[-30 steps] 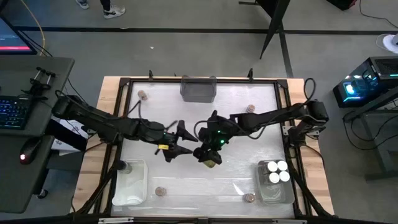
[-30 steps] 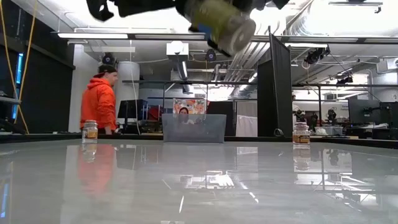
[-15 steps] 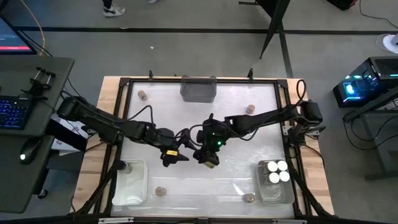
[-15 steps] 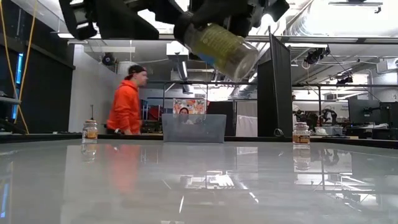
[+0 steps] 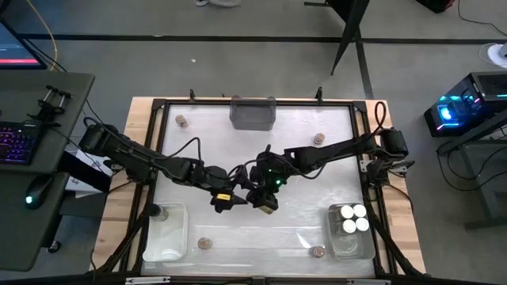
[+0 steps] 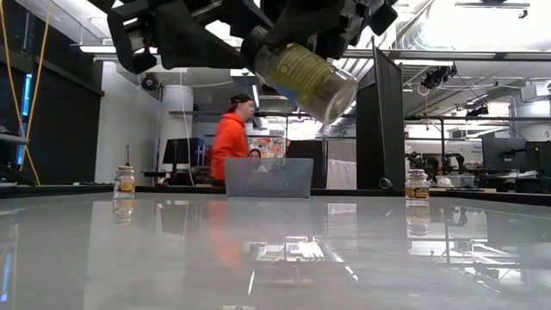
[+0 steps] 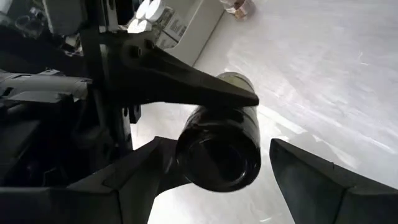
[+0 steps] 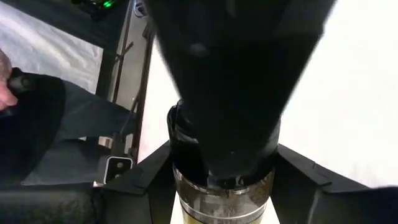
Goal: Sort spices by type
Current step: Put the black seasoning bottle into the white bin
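I've got the dark-lidded spice jar (image 6: pixel 306 77) pinched in the right gripper (image 5: pixel 268 198), aloft over the table's (image 5: pixel 301 229) middle. Left gripper (image 5: pixel 230 195) spread wide just beside the jar's lid. For handover, I'd centre left fingers around the lid before releasing.

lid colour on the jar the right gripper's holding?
Dark, near black. The jar shows its lid end-on in the left wrist view, held by the right gripper.

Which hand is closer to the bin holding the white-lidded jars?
The right hand, holding a spice jar above mid-table, is nearer the bin at the front-right corner. The left hand sits just beyond it, farther away.
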{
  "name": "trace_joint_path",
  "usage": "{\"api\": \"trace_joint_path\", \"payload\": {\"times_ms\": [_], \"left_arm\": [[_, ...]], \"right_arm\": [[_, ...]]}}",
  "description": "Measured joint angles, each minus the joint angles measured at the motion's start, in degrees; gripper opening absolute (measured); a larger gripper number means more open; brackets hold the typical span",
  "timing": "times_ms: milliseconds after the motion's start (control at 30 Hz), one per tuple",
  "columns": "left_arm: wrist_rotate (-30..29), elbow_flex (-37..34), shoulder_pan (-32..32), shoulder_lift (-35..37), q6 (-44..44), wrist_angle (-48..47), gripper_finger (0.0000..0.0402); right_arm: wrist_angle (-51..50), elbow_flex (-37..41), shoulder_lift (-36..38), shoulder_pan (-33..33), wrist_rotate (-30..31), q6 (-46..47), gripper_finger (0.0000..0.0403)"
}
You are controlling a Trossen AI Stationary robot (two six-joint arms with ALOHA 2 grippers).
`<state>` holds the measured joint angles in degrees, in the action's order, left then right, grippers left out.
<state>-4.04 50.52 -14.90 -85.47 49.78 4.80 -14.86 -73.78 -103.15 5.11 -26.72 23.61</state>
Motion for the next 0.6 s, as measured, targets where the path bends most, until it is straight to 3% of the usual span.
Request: {"api": "trace_joint_path", "payload": {"times_ms": [600], "left_arm": [[2.08,0.0,0.31,-2.89,-1.12,3.9,0.0276]], "right_arm": [[3.15,0.0,0.0,0.04,-0.33,-1.73,0.0195]]}}
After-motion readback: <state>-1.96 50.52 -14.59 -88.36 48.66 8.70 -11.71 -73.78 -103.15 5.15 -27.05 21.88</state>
